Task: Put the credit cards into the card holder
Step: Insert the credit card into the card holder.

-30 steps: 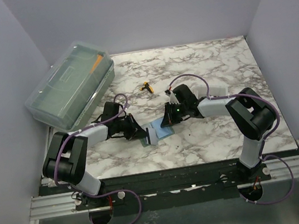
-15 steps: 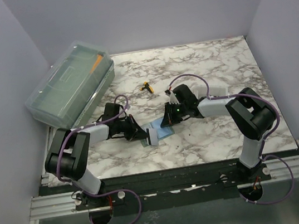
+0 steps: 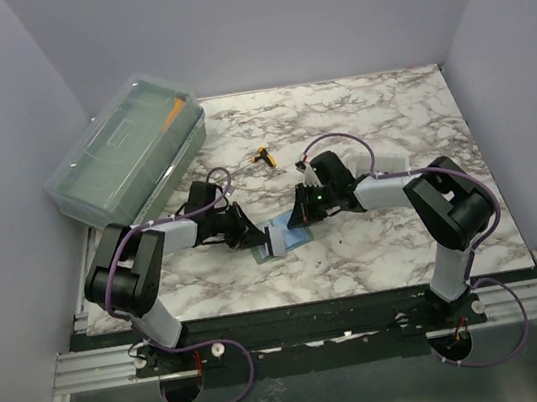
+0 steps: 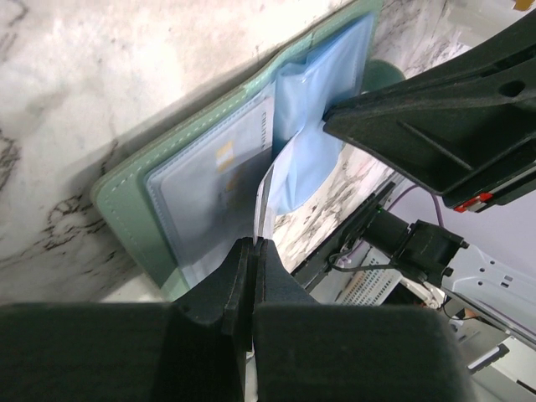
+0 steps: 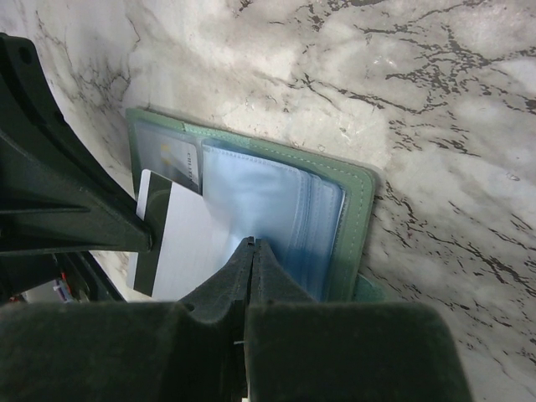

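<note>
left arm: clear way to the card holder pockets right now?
Likely yes. The right gripper pinches a clear sleeve, the card holder lies open, and the card in the left gripper lies over it.

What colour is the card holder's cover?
The card holder is sage green; clearest in right wrist view.

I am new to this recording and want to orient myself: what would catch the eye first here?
The open green card holder lies at the middle of the marble table. Over it, the left fingers pinch a white credit card with a dark stripe, and the right fingers pinch a clear blue pocket. A big translucent box stands at the far left corner.
</note>
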Available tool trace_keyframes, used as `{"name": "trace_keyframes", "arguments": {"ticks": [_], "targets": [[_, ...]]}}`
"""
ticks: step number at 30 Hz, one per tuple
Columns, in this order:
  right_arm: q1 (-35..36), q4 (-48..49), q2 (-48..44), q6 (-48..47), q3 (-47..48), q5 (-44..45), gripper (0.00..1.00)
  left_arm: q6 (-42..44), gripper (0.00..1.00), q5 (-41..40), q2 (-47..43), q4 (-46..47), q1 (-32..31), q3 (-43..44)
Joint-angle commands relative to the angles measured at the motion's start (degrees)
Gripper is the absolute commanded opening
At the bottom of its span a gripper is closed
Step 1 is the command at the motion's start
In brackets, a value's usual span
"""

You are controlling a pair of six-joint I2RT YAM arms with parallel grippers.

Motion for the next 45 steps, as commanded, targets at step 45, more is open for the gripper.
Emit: {"name": "trace_keyframes", "arguments": {"ticks": [45], "targets": [[0.31, -2.85, -2.75, 0.57, -8.32, 3.41, 0.09, -11.3, 0.0, -15.01, -1.15, 24.07, -0.78, -8.32]]}}
